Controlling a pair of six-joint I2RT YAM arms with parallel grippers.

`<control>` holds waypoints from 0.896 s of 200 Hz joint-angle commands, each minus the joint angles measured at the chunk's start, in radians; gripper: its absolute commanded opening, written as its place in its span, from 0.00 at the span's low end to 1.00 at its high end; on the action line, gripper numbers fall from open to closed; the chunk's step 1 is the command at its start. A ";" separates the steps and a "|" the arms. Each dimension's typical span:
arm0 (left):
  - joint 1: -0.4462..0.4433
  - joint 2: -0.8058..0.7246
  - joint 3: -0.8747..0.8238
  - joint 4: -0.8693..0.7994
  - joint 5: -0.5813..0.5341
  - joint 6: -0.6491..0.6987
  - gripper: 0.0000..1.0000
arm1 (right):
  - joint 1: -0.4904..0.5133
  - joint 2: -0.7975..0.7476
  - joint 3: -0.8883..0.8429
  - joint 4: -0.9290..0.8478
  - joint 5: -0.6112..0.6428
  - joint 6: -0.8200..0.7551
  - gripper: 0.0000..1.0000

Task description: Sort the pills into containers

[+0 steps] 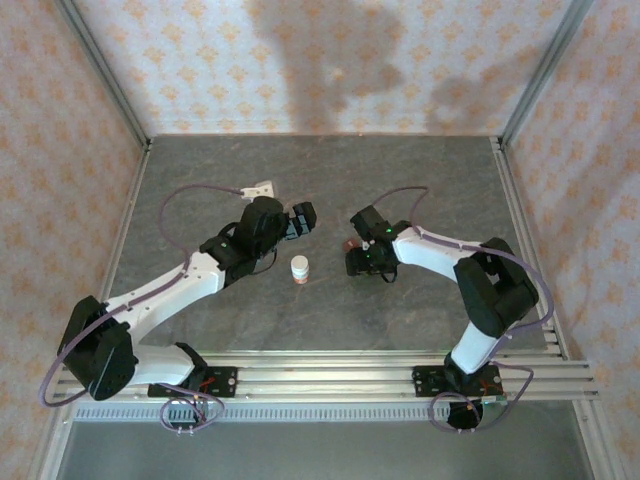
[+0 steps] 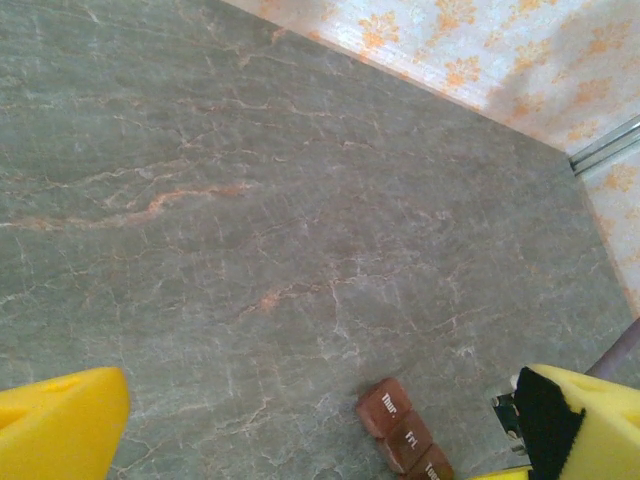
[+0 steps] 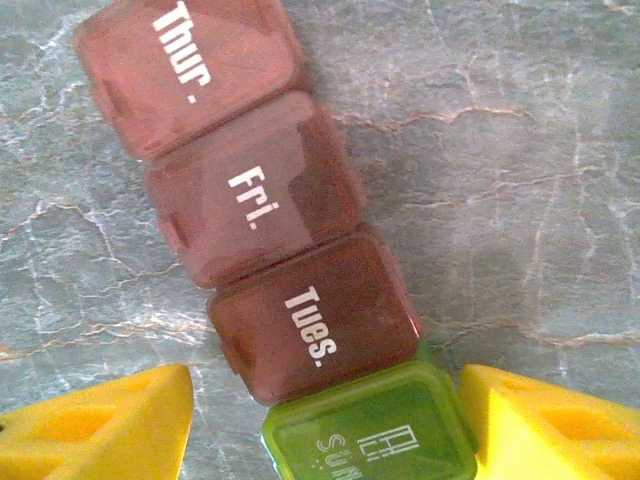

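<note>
So the containers, a strip of three red-brown boxes plus a green one, sat around the middle of the bench, at about 2 o'clock from the little white bottle. The right jaws were partly open and straddled the green end. One yellow finger looked to be touching it, the other stood off at its 9 o'clock. The left jaws hung wide apart over the bench.
</note>
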 commanded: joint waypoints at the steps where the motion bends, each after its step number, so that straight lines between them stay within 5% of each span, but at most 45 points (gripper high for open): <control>1: 0.013 0.008 0.011 0.026 0.019 -0.009 1.00 | 0.001 0.002 -0.013 0.032 -0.021 -0.034 0.70; 65: 0.013 0.028 0.016 0.041 0.035 -0.030 1.00 | 0.002 0.053 -0.015 0.057 -0.019 -0.048 0.58; 102: 0.014 0.039 0.021 0.049 0.043 -0.036 1.00 | 0.000 0.039 -0.048 0.081 -0.020 -0.049 0.42; 179: 0.013 0.040 0.034 0.088 0.167 -0.069 1.00 | -0.003 -0.169 -0.067 0.064 -0.051 -0.052 0.32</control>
